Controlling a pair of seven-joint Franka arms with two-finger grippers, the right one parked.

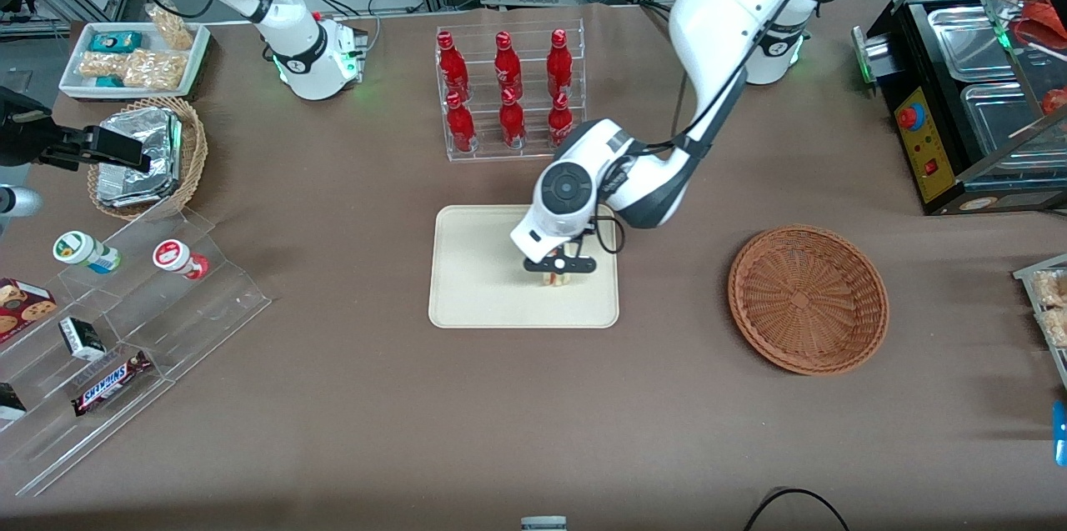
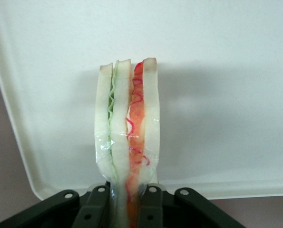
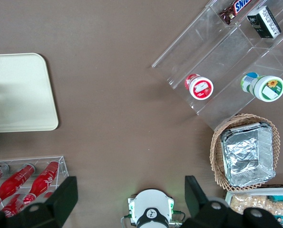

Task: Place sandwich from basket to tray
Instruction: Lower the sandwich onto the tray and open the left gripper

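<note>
My gripper (image 1: 556, 268) hangs low over the cream tray (image 1: 475, 281), shut on the sandwich (image 1: 555, 278). In the left wrist view the sandwich (image 2: 129, 128) stands on edge between the black fingers (image 2: 151, 204), its pale bread slices showing green and red filling, wrapped in clear film. The tray (image 2: 217, 71) fills the view under it. Whether the sandwich touches the tray I cannot tell. The reddish-brown wicker basket (image 1: 808, 298) sits empty toward the working arm's end of the table.
A clear rack of red bottles (image 1: 507, 93) stands just farther from the front camera than the tray. Toward the parked arm's end are a clear stepped shelf with snacks (image 1: 117, 331), a small tan basket with foil packets (image 1: 150, 156) and a white snack tray (image 1: 137, 60).
</note>
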